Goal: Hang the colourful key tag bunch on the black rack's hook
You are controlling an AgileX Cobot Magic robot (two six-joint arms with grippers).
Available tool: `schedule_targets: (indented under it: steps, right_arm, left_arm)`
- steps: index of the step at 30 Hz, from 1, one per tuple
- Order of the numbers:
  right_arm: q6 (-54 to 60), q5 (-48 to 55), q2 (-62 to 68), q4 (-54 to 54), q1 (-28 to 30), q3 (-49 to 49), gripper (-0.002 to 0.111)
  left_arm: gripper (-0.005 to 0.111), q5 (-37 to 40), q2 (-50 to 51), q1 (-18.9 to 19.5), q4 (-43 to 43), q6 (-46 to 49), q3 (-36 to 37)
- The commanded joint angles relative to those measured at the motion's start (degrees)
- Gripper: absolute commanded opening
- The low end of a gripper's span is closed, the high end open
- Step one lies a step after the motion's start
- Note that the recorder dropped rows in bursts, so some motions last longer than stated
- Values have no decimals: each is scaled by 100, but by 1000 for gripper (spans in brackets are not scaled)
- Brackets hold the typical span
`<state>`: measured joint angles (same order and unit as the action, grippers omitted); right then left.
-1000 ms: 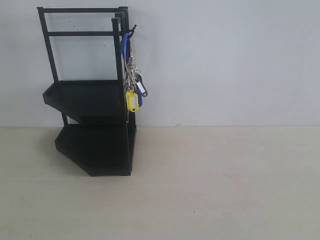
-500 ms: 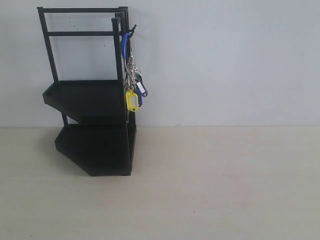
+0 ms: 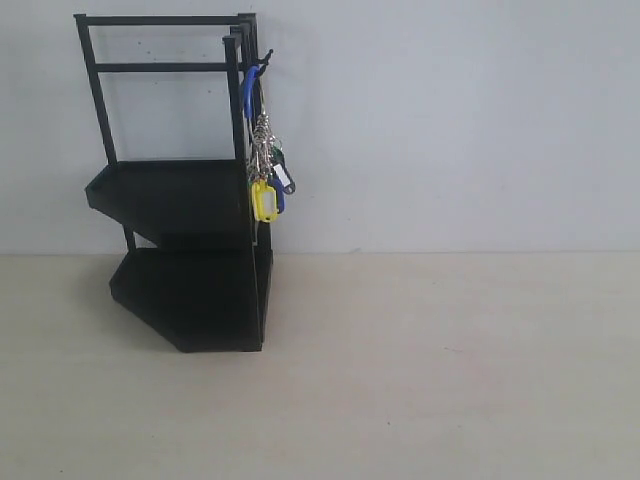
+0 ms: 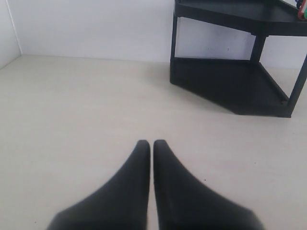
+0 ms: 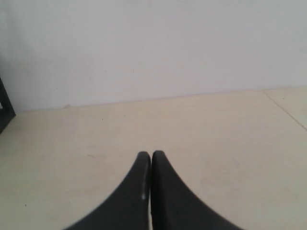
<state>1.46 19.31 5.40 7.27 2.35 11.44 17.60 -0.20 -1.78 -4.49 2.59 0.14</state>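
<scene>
The colourful key tag bunch (image 3: 265, 165) hangs by its blue-sleeved ring from the hook (image 3: 266, 57) at the top right post of the black rack (image 3: 185, 200). Yellow and blue tags dangle beside the upper tray. Neither gripper shows in the exterior view. In the left wrist view my left gripper (image 4: 151, 143) is shut and empty over the pale tabletop, with the rack (image 4: 235, 76) ahead of it and a sliver of tags (image 4: 302, 10) at the frame edge. My right gripper (image 5: 151, 154) is shut and empty, facing the wall.
The rack stands at the back left of the pale wooden table (image 3: 420, 370), against a white wall (image 3: 450, 120). A dark corner of the rack (image 5: 4, 108) peeks into the right wrist view.
</scene>
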Motion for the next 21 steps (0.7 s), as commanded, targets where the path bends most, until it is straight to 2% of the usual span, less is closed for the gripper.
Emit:
schedule_targets:
  steps: [1, 4, 21]
  right_arm:
    - [48, -16, -505, -34, 45, -775, 0]
    - [14, -16, -540, -34, 45, -1144, 0]
    - [21, 62, -540, -10, 55, -1144, 0]
  left_arm:
    - [4, -64, 20, 19, -11, 2, -14]
    - [4, -64, 20, 19, -11, 2, -14]
    - [4, -64, 20, 19, -11, 2, -14]
